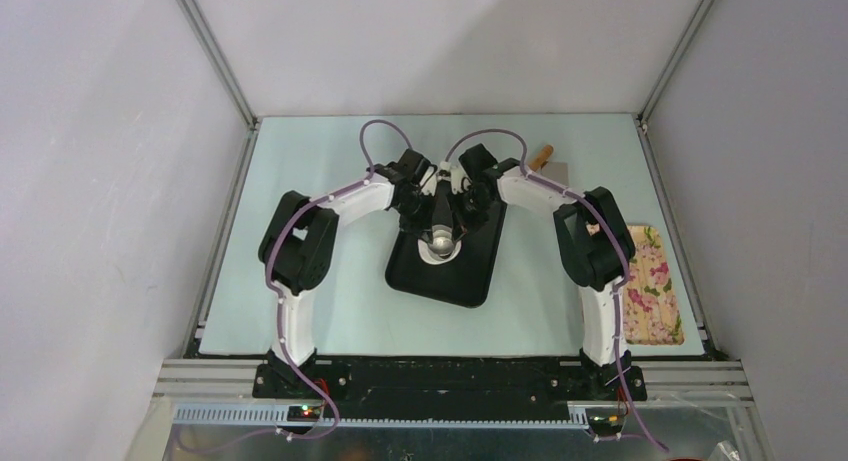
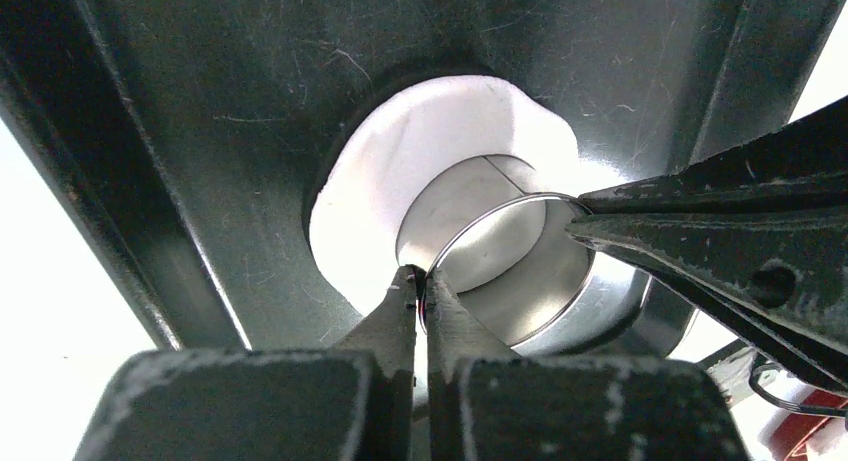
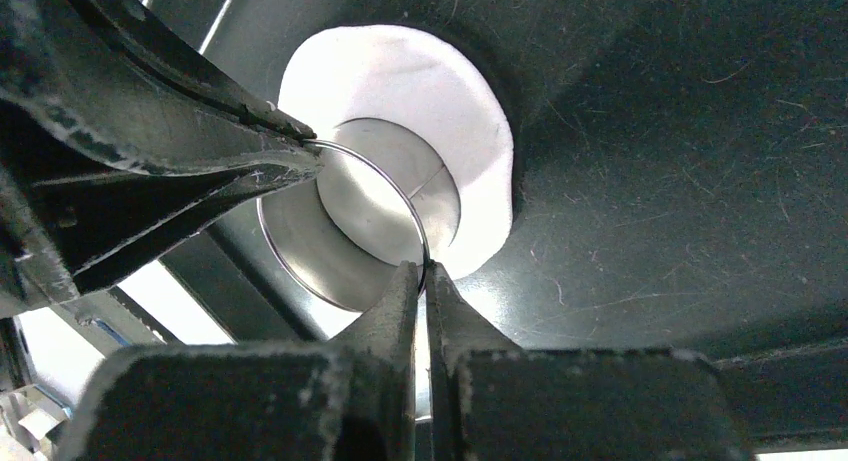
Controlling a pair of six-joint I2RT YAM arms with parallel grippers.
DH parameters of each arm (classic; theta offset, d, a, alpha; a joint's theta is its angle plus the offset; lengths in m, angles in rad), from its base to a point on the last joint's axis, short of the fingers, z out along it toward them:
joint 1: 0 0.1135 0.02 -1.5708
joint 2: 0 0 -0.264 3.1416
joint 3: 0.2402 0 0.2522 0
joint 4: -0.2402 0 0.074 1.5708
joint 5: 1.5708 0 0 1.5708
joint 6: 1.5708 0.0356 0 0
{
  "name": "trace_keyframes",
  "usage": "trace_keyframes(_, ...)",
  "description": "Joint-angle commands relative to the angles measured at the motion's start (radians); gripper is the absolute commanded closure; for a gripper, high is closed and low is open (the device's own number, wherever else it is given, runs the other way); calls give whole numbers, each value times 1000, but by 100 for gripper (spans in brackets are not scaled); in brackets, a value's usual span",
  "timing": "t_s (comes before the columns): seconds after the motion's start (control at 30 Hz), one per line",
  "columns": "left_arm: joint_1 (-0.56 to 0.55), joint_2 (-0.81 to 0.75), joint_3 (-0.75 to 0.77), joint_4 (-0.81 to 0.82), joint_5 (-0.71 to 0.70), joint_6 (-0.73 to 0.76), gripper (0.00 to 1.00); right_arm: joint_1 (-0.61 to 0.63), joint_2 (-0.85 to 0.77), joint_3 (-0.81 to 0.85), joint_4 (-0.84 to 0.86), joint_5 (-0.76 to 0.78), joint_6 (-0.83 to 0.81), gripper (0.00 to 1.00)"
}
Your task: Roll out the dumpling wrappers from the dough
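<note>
- Left gripper (image 2: pixel 421 281) pinched tight on the steel cup (image 2: pixel 530 281) rim, lower centre of its frame.
- Right gripper (image 3: pixel 422 273) pinches the same rim.
- Cup stands on flattened dough (image 2: pixel 400 151), on the black tray (image 1: pixel 478 273).

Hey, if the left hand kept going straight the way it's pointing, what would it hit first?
The steel cup: the left hand is shut on its rim. Pushing on would probably just press the cup down into the flattened dough beneath it, which lies on the black tray.
</note>
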Motion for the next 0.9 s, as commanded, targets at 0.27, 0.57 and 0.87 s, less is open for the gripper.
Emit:
trace_keyframes(0.27,-140,177,66,-1,-19,34,100,-22,16,5,-101,-5,-74,100)
trace_keyframes(0.57,-136,105,-8,-8,-60,87,100,36,17,-5,-91,-33,-65,100)
trace_keyframes(0.87,-90,140,-1,-19,-107,95,100,45,88,68,-74,1,-44,100)
